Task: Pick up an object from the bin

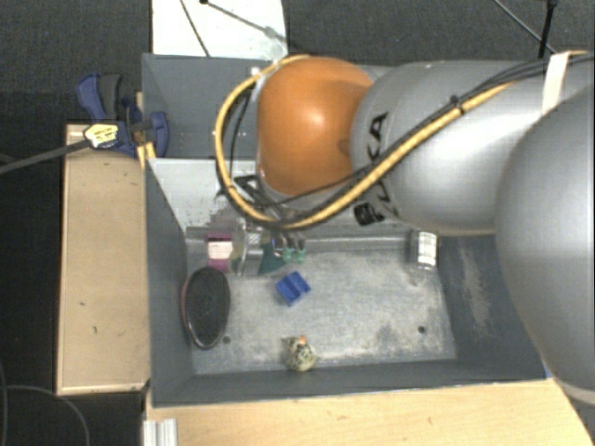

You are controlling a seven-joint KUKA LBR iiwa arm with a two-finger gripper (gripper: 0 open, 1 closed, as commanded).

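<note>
One blue block [292, 287] lay just beside the gripper [271, 256], open or closed I could not tell; it looked light and stiff, best pinched across its sides.

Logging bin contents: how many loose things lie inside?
6: black oval left, pink block behind it, green piece by the gripper, blue piece centre, crumpled ball front, silvery piece right. The arm may hide more.

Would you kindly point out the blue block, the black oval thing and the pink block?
blue block [292, 287]: camera view, middle of its top.
black oval thing [205, 305]: camera view, centre of its dark face.
pink block [219, 251]: camera view, its pink front side.
</note>
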